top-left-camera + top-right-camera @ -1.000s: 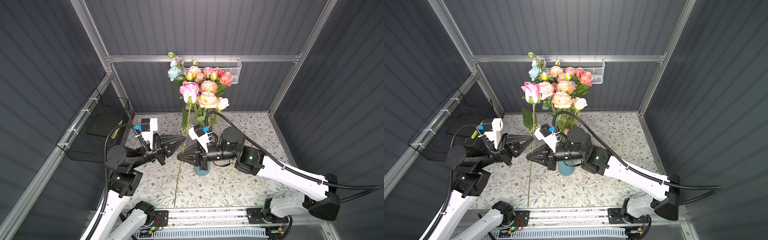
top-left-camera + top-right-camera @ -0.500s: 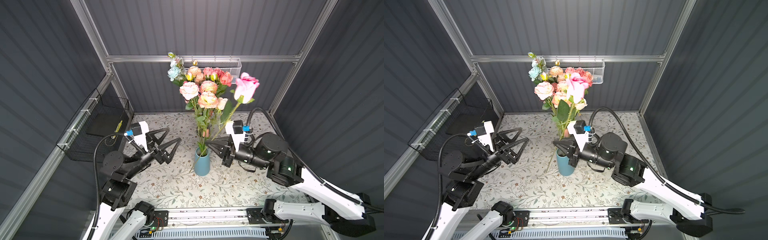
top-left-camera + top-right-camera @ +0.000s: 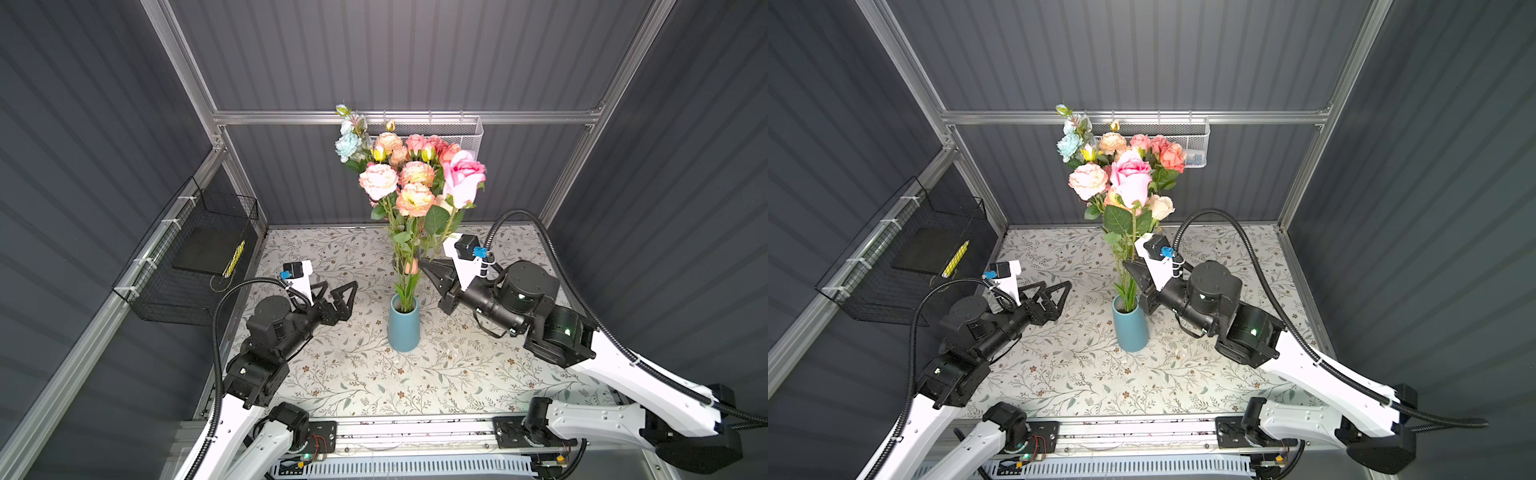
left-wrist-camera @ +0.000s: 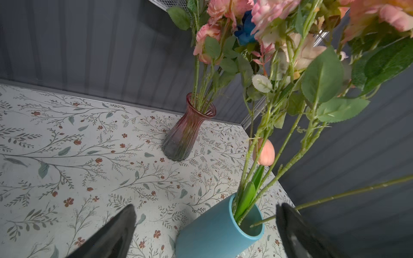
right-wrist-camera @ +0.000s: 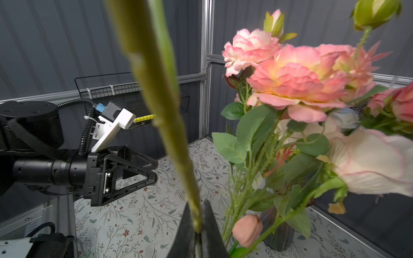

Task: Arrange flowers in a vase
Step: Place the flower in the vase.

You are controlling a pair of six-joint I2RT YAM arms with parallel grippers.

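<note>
- Right wrist view: right gripper [image 5: 197,220] is pinching the pink rose [image 3: 463,176] by its stem
- left gripper [image 3: 338,287] is hanging wide open, left of the blue vase [image 3: 404,328]
- flowers [image 3: 409,178] are standing in it, mid-table

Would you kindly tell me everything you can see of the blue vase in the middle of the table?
The blue vase is a plain, smooth cylinder, matte teal, ceramic by its look. It stands upright on the floral tablecloth, between the open left gripper and the right gripper, touching neither. Its open mouth holds several green stems and a peach tulip; one stem enters at a slant.
</note>
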